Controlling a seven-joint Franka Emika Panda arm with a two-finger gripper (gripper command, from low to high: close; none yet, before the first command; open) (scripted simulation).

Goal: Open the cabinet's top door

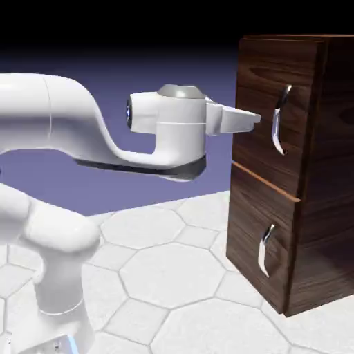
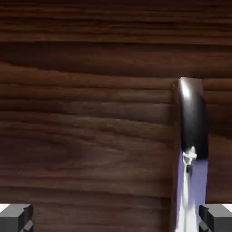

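The cabinet (image 1: 314,173) stands at the right of the exterior view, a tall dark wood-grain box. Its top door (image 1: 259,104) is shut and carries a long curved silver handle (image 1: 280,123). My gripper (image 1: 253,119) points level at that door, its tips just left of the handle and close to the wood. In the hand view the top door (image 2: 90,113) fills the picture, and the handle (image 2: 192,122) runs upright at the right, just inside my right fingertip (image 2: 217,218). The left fingertip (image 2: 16,218) sits far apart from it. The gripper (image 2: 116,219) is open and holds nothing.
Below the top door sits a shorter panel (image 1: 252,207) with a smaller silver handle (image 1: 265,250). The cabinet rests on a white floor (image 1: 173,276) with a hexagon pattern. My arm's elbow and base (image 1: 59,256) fill the lower left.
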